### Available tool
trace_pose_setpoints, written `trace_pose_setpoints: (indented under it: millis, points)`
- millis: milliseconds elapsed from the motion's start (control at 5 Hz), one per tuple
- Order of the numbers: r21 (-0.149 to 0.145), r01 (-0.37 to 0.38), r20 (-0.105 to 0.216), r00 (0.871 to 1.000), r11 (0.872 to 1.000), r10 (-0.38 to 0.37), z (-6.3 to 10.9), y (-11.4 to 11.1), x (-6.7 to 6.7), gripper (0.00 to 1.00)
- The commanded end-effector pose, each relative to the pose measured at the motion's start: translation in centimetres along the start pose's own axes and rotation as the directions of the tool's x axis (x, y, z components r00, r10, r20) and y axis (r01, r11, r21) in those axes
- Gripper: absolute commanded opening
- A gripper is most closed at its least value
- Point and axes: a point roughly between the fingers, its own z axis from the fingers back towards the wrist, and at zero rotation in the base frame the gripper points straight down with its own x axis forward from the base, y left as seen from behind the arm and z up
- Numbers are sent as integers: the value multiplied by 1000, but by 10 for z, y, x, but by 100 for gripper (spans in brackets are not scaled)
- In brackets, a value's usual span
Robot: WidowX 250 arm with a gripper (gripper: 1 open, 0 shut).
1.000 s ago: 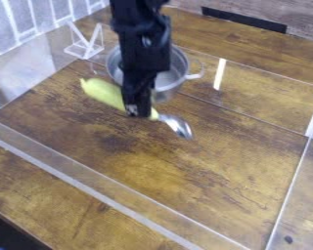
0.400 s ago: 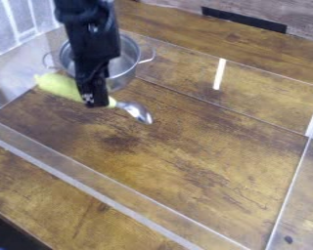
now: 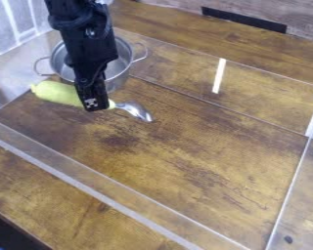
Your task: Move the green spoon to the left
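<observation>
The green spoon (image 3: 55,91) hangs just above the wooden table at the left, its yellow-green handle sticking out left of the gripper and its shiny metal bowl (image 3: 137,112) out to the right. My gripper (image 3: 91,101) points almost straight down and is shut on the spoon's middle. The black arm rises from it and hides part of the steel pot behind.
A round steel pot (image 3: 125,57) with side handles stands right behind the gripper. Clear acrylic walls (image 3: 81,186) fence the wooden table. A white strip (image 3: 219,75) lies at mid right.
The gripper has carried the spoon leftward across the table. The spoon has also turned a little.
</observation>
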Motion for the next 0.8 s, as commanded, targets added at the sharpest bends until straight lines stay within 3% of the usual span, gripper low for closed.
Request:
trace_pose_setpoints:
  millis: [0,600]
  points:
    - [82,-37,85,996,996,30,37,15,15,0]
    - [62,-72,127,990,996,63,27,2,23,0]
